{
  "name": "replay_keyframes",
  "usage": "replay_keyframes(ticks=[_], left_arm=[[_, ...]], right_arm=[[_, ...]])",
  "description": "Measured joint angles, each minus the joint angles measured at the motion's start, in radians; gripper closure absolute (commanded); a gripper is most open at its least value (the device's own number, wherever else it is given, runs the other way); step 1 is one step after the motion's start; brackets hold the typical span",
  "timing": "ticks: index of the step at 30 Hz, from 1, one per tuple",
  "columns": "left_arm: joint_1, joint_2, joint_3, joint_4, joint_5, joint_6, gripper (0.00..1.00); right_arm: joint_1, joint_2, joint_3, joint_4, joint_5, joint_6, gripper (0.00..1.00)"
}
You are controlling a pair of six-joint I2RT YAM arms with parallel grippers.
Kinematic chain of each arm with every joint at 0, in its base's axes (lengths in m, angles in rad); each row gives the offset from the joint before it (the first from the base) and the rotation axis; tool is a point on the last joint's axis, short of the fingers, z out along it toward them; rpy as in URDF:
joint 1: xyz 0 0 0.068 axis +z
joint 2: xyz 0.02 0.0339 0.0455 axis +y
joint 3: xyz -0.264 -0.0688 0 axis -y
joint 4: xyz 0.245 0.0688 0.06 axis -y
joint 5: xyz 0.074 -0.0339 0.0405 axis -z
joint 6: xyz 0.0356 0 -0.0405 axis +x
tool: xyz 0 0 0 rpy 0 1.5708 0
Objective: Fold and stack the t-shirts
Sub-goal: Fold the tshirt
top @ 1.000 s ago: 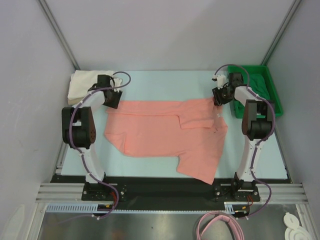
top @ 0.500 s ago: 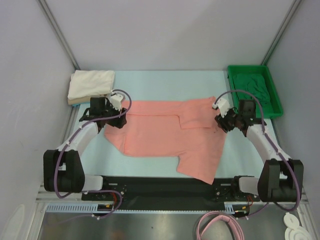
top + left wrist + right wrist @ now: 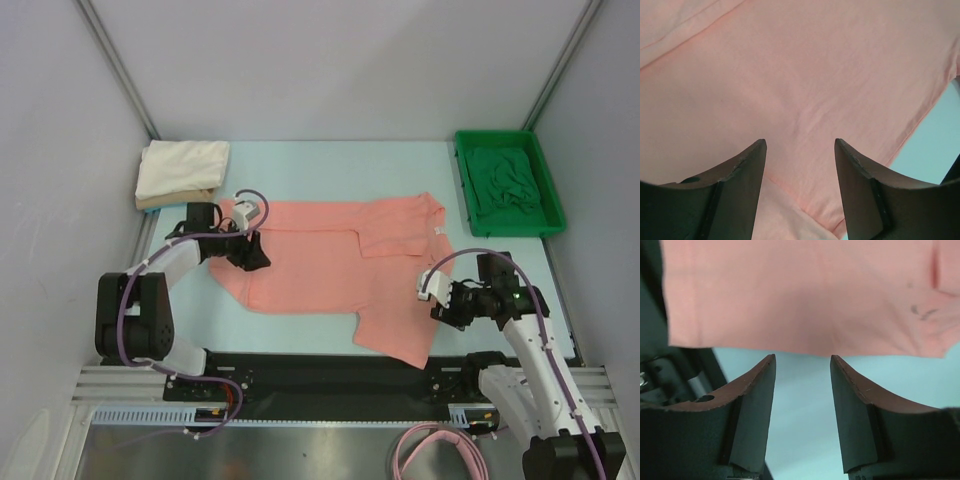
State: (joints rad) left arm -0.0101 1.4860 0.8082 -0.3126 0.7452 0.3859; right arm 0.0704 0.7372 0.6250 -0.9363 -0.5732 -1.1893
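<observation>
Shirt: pink t-shirt [image 3: 330, 260] lay spread on the desk [image 3: 330, 165], reaching its near edge.
Fingers: left fingers [image 3: 740, 175] open over cloth; right fingers [image 3: 752, 405] open beside its right edge.
Advice: pinch both edges level, together.

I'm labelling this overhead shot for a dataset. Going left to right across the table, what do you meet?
First the folded white and tan t-shirts → left gripper → salmon-pink t-shirt → right gripper → green tray holding a dark green t-shirt.
</observation>
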Motion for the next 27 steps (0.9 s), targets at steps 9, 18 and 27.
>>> replay_keyframes(ticks=[9, 18, 27], left_arm=[[0.031, 0.04, -0.003, 0.001, 0.033, 0.035, 0.38], [0.032, 0.069, -0.002, 0.0, 0.022, 0.035, 0.39], [0.038, 0.069, 0.0, 0.0, 0.016, 0.035, 0.39]], right_arm=[[0.081, 0.08, 0.012, -0.21, -0.08, -0.139, 0.44], [0.366, 0.142, -0.121, -0.045, 0.01, -0.115, 0.45], [0.425, 0.138, -0.223, 0.078, 0.122, -0.077, 0.49]])
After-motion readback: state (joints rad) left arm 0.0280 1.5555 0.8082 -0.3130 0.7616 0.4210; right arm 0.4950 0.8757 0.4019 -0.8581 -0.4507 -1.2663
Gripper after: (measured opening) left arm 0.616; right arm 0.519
